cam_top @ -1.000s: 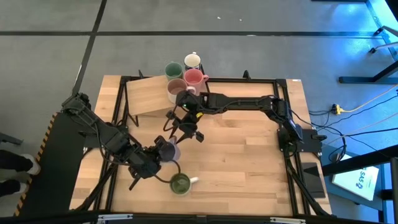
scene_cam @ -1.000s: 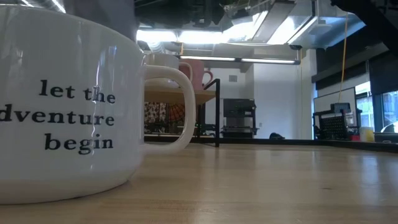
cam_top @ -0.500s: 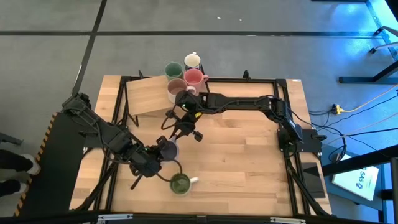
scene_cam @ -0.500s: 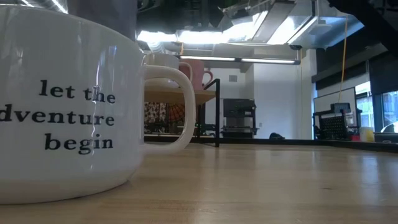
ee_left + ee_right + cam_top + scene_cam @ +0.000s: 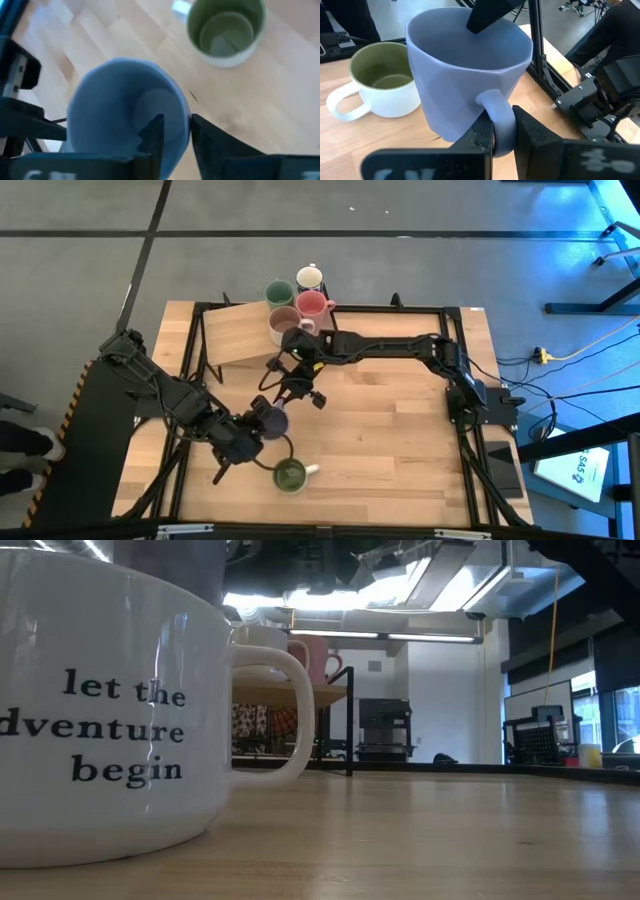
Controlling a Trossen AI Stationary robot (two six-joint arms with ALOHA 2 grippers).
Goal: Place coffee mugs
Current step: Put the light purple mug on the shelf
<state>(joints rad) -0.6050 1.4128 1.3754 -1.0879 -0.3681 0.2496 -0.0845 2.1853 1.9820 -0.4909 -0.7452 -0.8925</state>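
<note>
Two pincers meet at the lavender-blue mug [image 5: 271, 421] at the high view's centre-left: the left pincer [image 5: 252, 432] from lower left, the right pincer [image 5: 284, 398] from above. Four mugs cluster at top centre; the green mug [image 5: 290, 475] sits below. Low view: its white wall fills the left. Left wrist view: fingers [image 5: 153, 135] straddle the rim, loosened. Right wrist view: fingers [image 5: 482, 137] clamp the handle [image 5: 499, 116], centre bottom.

White mug [image 5: 110, 710] cropped (lettering cut), lavender mug [image 5: 125, 120] blurred
</note>
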